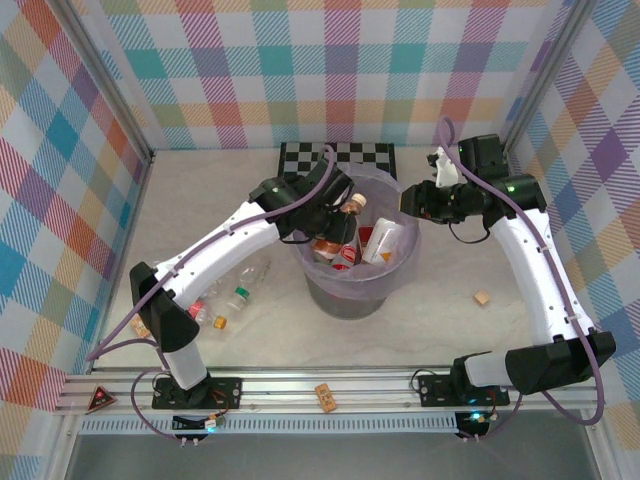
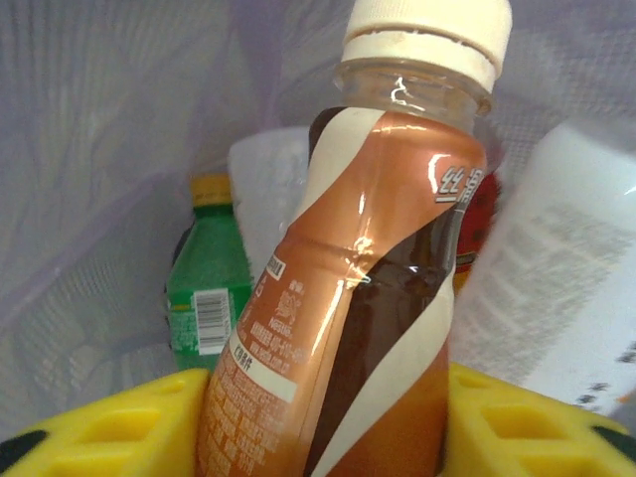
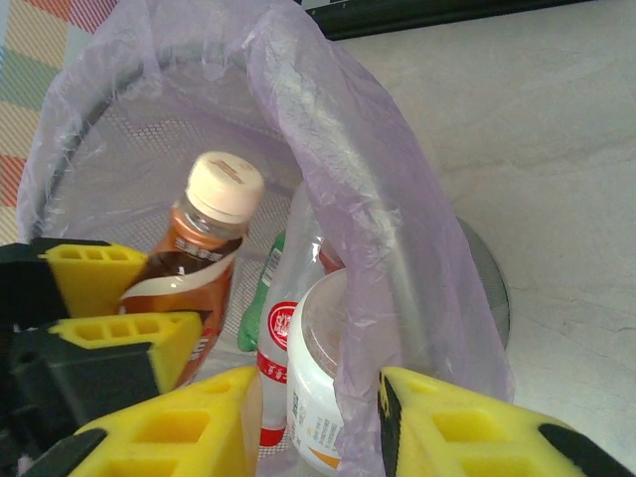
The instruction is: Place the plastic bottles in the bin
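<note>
My left gripper (image 2: 328, 383) reaches in over the far-left rim of the bin (image 1: 325, 292) and holds the brown bottle (image 2: 368, 248) between its yellow pads (image 2: 129, 427), jaws narrow around the lower body. The bottle's long axis stands nearly upright, cream cap up and leaning slightly to the right in the left wrist view. It hangs inside the lavender-lined wall, directly above the bottles already in the bin: a green bottle (image 2: 209, 283) on one side and a white bottle (image 2: 566, 278) on the other. I judge that the coming release turns on this alignment: with the whole bottle inside the rim, it should fall straight down. My right gripper (image 3: 318, 422) sits at the far-right rim, its jaws part open above the lined wall, gripping nothing. The loose bottles (image 1: 235, 295) lie on the table just left of the bin, beneath my left arm, which is the nearer arm to them.
</note>
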You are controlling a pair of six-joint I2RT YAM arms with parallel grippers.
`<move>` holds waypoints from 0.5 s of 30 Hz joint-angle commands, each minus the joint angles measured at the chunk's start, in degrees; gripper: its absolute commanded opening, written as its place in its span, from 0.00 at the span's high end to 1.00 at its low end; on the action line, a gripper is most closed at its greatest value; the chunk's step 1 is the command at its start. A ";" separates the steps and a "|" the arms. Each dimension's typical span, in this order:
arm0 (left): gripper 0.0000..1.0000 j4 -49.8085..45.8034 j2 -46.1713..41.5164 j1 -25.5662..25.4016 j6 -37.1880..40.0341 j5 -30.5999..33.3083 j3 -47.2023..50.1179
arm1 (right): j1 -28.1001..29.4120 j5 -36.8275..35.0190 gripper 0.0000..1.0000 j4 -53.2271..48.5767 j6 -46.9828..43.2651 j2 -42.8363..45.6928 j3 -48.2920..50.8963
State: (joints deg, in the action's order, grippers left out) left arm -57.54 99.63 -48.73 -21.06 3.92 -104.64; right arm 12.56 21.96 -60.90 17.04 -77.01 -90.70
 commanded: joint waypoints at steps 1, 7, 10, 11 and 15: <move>0.41 2.91 -3.72 -0.40 -2.99 -0.24 2.07 | 0.30 0.11 0.63 -0.22 -1.10 -0.07 0.21; 0.25 6.95 -6.17 0.16 -3.62 -1.91 4.50 | 0.26 0.14 0.63 -0.18 -0.96 -0.02 0.43; 0.21 6.23 -6.06 0.39 -3.23 -0.85 3.33 | 0.30 0.19 0.63 -0.18 -0.97 0.03 0.51; 0.20 5.78 -5.99 0.36 -2.88 -0.52 2.98 | 0.30 0.08 0.63 -0.18 -0.96 0.11 0.52; 0.22 5.62 -6.60 0.48 -2.07 0.34 2.16 | 0.21 0.05 0.63 -0.22 -0.95 0.02 0.47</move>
State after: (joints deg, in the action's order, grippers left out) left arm -52.29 94.63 -48.58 -23.99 3.55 -100.77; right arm 12.56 21.96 -60.90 17.04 -77.06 -90.70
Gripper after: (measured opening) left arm 0.788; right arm 0.371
